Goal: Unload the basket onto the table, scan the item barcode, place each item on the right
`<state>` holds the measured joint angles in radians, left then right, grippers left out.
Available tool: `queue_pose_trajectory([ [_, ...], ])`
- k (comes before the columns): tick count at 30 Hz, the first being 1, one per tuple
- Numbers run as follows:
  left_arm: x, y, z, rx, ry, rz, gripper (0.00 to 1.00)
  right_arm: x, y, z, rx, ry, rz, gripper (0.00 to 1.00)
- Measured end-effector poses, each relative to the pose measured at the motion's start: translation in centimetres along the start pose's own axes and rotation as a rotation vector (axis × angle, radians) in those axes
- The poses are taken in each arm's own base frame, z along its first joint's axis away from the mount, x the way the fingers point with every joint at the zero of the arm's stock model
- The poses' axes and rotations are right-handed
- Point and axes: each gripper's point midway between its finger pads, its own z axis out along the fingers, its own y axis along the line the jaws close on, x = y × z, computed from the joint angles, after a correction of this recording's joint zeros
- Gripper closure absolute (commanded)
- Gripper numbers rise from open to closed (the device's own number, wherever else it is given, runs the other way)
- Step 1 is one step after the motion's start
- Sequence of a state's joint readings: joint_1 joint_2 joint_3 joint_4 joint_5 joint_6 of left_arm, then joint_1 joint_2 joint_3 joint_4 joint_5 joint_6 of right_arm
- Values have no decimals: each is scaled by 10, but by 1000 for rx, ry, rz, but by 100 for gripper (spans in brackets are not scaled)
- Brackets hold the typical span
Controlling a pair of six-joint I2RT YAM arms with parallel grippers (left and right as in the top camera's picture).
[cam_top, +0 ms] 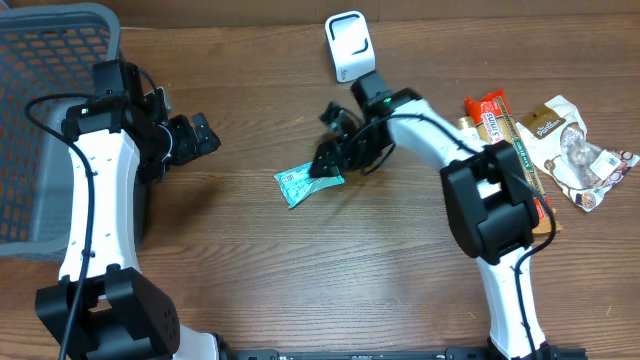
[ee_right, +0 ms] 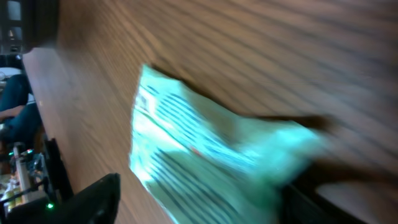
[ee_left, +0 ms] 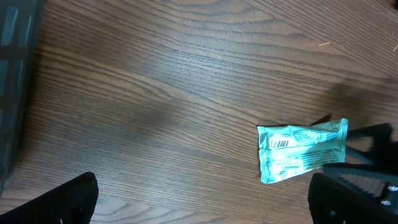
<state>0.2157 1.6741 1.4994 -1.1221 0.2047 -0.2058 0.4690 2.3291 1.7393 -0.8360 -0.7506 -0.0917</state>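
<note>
A teal snack packet (cam_top: 303,184) lies flat on the wooden table; the left wrist view shows a small barcode on the packet (ee_left: 300,150). My right gripper (cam_top: 328,162) sits low at the packet's right end. In the blurred right wrist view its dark fingers (ee_right: 93,199) stand apart with the packet (ee_right: 199,155) between them, and I cannot tell if they touch it. The white scanner (cam_top: 348,45) stands upright at the table's far edge. My left gripper (cam_top: 196,136) hovers left of the packet, wide open and empty; in its own view the gripper (ee_left: 202,205) spans bare wood.
A grey plastic basket (cam_top: 40,60) fills the far left, beside the left arm. At the right lies a heap of other snacks: a red bar (cam_top: 490,110) and clear-wrapped sweets (cam_top: 572,145).
</note>
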Motion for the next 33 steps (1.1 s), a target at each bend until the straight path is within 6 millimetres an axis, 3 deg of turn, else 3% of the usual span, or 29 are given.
queue_pose_trajectory([
  [3,0,0,0,0,0,0,0,3,16,19,-31,16,13,43],
  [6,0,0,0,0,0,0,0,5,26,38,-26,33,60,75],
  [8,0,0,0,0,-1,0,0,8,29,49,-6,42,102,90],
  [10,0,0,0,0,0,0,1,8,30,53,-2,43,149,96],
  [18,0,0,0,0,0,0,0,2,27,44,-55,25,216,96],
  [24,0,0,0,0,0,0,0,-6,-1,4,-102,-26,261,96],
  [27,0,0,0,0,0,0,0,-10,-5,-34,-95,-74,249,96],
  [30,0,0,0,0,0,0,0,-21,15,-83,-76,-157,166,96],
  [33,0,0,0,0,0,0,0,-32,54,-141,-36,-276,41,96],
])
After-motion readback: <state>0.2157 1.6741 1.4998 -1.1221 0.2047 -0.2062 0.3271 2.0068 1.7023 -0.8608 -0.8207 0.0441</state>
